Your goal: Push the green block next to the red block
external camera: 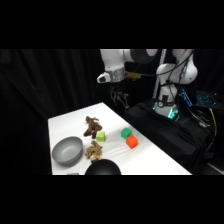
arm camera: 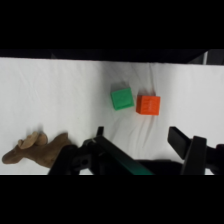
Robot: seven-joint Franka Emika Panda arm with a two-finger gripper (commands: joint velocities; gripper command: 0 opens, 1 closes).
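Side view: on the white bench [external camera: 150, 162], the green block [external camera: 125, 133] sits just beside the red block [external camera: 132, 142], on its far side, nearly touching. A lime cube [external camera: 100, 136], brown toys [external camera: 92, 126] and a grey bowl [external camera: 67, 150] lie left of the red block. The claw [external camera: 120, 97] hangs high above.

Wrist view: the green block [arm camera: 121, 97] sits just left of the red block [arm camera: 148, 104]. The claw [arm camera: 142, 145] is spread, pinching nothing.

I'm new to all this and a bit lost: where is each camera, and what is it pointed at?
Side view: stands beside the table, looking across and down; shows the white arm and gripper high above.
Wrist view: rides on the arm, looking down; black fingers rise from the bottom edge.
Both show the green block, the red block beside it, and a brown toy.
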